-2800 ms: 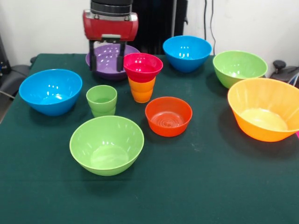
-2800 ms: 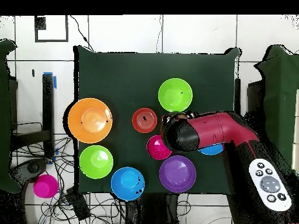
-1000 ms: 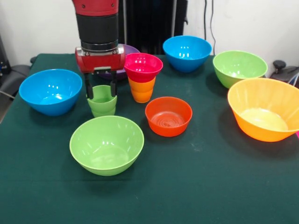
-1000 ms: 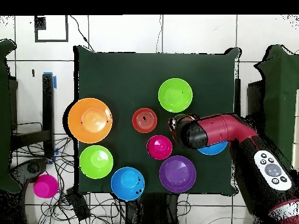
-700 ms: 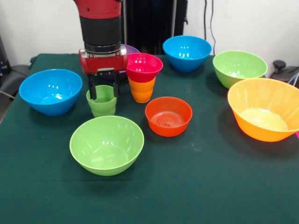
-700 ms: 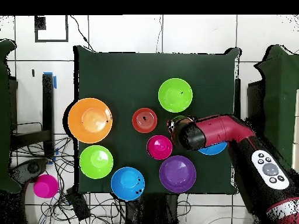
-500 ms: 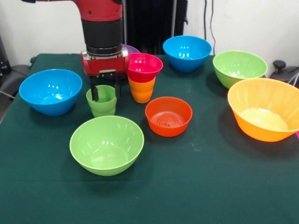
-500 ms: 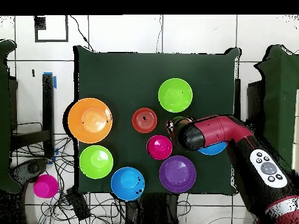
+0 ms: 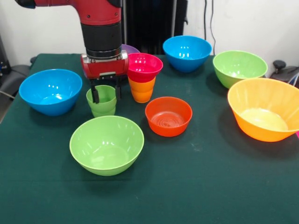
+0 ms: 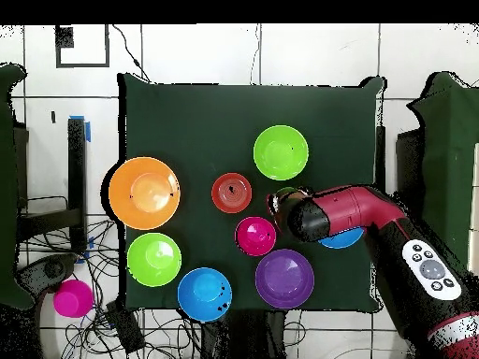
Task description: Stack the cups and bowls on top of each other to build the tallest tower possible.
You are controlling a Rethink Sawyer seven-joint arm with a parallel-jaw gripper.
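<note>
At the counter's (image 9: 196, 186) centre-left, the gripper (image 9: 106, 91) has dropped onto the light green cup (image 9: 102, 101).
Its spread fingers now straddle the rim, unclenched; the grasp comes next, I judge.

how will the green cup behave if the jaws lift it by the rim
The green cup looks like thin glossy plastic, so probably light and stiff but slippery in a pinch. The gripper straddles only one side of its wall, so it may hang tilted. It stands beside the orange cup, whose magenta bowl could get nudged.
</note>
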